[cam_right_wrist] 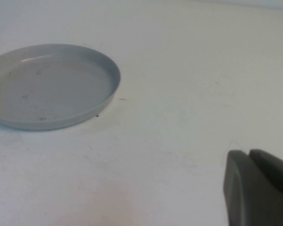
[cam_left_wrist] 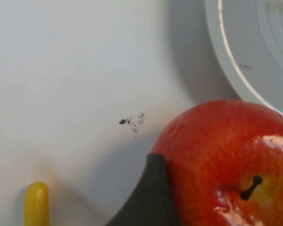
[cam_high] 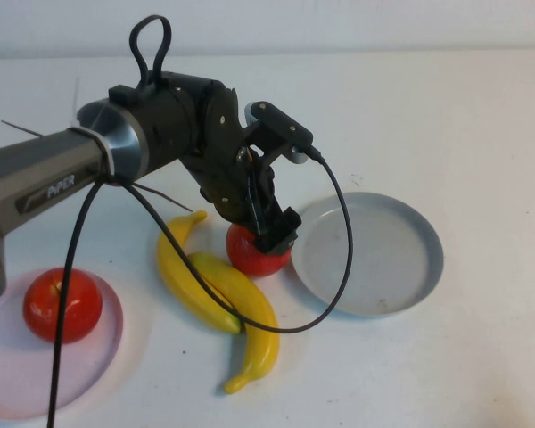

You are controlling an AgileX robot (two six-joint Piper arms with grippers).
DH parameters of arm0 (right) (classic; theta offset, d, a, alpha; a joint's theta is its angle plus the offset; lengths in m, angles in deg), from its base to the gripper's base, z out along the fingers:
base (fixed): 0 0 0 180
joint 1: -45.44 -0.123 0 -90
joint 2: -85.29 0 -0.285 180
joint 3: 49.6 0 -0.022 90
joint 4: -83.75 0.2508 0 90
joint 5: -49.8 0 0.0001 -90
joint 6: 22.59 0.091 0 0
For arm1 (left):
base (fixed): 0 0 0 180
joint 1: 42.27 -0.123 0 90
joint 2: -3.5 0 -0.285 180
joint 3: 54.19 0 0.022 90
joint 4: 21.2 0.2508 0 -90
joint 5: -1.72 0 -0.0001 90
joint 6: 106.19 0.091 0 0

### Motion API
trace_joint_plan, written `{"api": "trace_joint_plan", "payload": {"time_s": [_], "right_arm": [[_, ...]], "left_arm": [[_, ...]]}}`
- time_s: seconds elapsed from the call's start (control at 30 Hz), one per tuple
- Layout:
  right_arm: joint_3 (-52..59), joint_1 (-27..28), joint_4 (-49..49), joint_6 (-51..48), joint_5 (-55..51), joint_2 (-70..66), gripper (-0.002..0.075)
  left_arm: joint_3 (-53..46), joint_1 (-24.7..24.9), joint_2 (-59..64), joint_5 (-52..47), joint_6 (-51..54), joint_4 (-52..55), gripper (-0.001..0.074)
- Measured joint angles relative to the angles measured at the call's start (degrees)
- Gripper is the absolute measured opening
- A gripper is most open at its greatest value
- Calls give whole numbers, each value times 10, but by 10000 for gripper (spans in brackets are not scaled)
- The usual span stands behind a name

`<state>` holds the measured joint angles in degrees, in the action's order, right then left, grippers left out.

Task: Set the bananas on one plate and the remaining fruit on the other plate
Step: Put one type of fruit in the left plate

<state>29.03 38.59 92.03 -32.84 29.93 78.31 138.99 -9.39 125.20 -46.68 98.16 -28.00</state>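
on table, two bananas, two apples

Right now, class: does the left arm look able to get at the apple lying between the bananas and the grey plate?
Probably yes: the left gripper is already down on that apple, one finger against its side, nothing between them.

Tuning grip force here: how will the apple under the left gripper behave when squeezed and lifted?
The apple under the left gripper looks glossy, so probably slippery. Round, so it may roll toward the bananas. Right gripper is well away from the grey-blue plate.
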Motion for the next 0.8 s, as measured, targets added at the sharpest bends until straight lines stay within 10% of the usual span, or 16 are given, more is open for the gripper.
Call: {"api": "trace_joint_plan", "payload": {"time_s": [0.8], "right_arm": [[0,0,0,0,0,0,-17]], "left_arm": [[-142,-71,-295,-119,-125,23,571]]}}
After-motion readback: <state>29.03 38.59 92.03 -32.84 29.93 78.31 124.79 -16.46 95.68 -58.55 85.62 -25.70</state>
